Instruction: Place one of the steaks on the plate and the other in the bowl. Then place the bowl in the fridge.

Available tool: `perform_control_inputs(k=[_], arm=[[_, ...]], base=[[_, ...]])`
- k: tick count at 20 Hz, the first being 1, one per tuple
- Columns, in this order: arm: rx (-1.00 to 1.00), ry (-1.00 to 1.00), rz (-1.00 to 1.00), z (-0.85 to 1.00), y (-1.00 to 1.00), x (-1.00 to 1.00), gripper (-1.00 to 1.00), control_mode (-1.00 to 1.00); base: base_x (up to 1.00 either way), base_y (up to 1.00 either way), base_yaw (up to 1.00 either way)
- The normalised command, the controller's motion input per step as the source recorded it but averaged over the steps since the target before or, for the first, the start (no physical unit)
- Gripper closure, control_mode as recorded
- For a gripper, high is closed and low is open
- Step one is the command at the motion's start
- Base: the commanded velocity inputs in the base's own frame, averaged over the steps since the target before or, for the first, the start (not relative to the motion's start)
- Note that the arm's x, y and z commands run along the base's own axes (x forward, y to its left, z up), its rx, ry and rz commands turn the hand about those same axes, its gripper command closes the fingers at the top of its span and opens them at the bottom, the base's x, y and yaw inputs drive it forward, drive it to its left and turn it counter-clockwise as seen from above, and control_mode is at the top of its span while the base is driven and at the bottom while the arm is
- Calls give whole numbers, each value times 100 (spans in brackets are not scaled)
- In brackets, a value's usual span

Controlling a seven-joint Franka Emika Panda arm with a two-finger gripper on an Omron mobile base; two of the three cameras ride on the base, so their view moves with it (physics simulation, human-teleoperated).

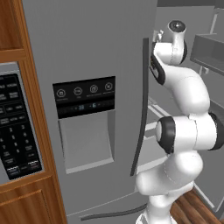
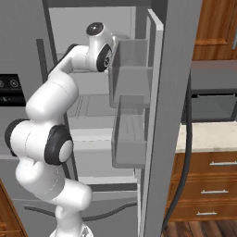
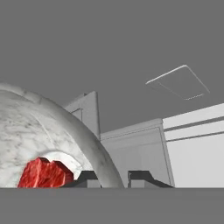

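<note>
In the hand view, the whitish-grey speckled bowl (image 3: 48,131) fills the lower left, with one red steak (image 3: 43,174) lying inside it. My gripper (image 3: 116,178) is shut on the bowl's rim, one fingertip (image 3: 87,177) inside the bowl and the other outside. Beyond the bowl are the grey inner walls and white shelves of the fridge (image 3: 192,144). In the base views my arm reaches into the fridge (image 2: 92,28) past its open right door (image 2: 157,115); the left door (image 1: 87,52) with the black dispenser panel is shut. The plate is out of view.
Clear door bins (image 2: 132,69) hang on the open door close to my wrist. Shelves (image 2: 92,106) cross the fridge interior. A microwave panel (image 1: 15,127) in wood cabinetry stands left of the fridge. A counter with drawers (image 2: 213,139) lies to the right.
</note>
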Motion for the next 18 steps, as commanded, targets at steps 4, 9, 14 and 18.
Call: perform_control_inputs(k=[4,9,14,18], arm=[[0,2,0,0,9,46,100,-100],[0,4,0,-12,30,36,100,-100],[3,5,1,-19,14,31,100,-100],[7,6,5,-8,0,30,100,-100]], base=[[0,0,0],[0,0,0],[0,0,0],[0,0,0]])
